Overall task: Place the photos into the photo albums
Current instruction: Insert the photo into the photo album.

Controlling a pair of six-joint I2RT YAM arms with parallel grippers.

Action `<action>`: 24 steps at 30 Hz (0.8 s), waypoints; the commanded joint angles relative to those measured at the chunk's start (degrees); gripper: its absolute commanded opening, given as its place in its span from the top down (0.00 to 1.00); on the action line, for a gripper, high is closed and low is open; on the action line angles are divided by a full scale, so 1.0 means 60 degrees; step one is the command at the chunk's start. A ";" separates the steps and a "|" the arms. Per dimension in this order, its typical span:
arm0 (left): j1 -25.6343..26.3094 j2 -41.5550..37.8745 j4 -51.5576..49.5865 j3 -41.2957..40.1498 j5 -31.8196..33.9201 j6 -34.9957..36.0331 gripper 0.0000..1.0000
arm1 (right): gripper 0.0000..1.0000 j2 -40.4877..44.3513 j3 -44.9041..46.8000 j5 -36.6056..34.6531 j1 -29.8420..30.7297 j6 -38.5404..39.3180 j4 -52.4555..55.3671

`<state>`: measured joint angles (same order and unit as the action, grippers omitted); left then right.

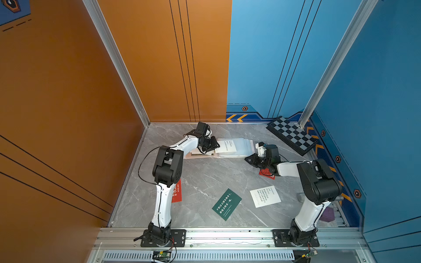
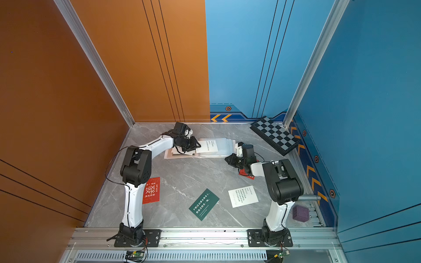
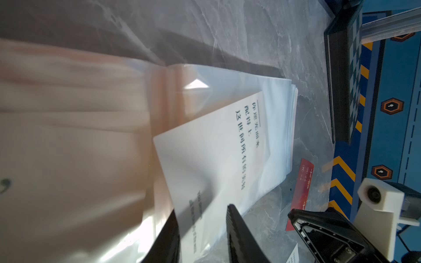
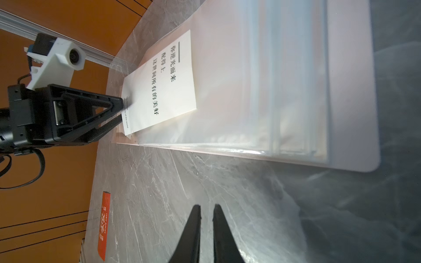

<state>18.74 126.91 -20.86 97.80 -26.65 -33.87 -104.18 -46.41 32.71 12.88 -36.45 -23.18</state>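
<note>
Your left fingers [image 3: 237,230] stand apart astride the white card [image 1: 225,145], which lies lengthwise left-to-right on the album [image 1: 243,146]; your right fingers [image 4: 196,227] sit nearly together.

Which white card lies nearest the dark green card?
The white card on the bare table; another white one sits farther back, on the album.

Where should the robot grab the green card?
Probably a short edge or corner, coming down from above at a slant. The green card lies flat on the table, thin, with nothing touching it, so a finger must slip under its edge.
</note>
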 commanded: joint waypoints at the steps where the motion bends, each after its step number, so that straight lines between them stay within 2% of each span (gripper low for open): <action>1: 0.0185 0.0324 -0.0240 0.0415 0.0234 0.0124 0.64 | 0.85 -0.0110 -0.0041 -0.0029 0.0069 -0.0104 -0.0172; 16: 0.0524 0.0936 -0.0708 0.1360 0.0465 0.0122 0.61 | 0.85 -0.0112 -0.0041 -0.0021 0.0082 -0.0108 -0.0150; 19: 0.0567 0.1040 -0.0823 0.1499 0.0631 0.0146 0.58 | 0.85 -0.0125 -0.0045 -0.0021 0.0087 -0.0122 -0.0162; 24: 0.0756 0.1376 -0.1942 0.2331 0.1279 0.0620 0.53 | 0.86 -0.0138 -0.0045 -0.0017 0.0092 -0.0127 -0.0166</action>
<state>22.06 133.73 -26.81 108.88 -22.65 -32.77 -104.18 -46.41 32.71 12.97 -36.45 -23.18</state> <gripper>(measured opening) 0.465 0.145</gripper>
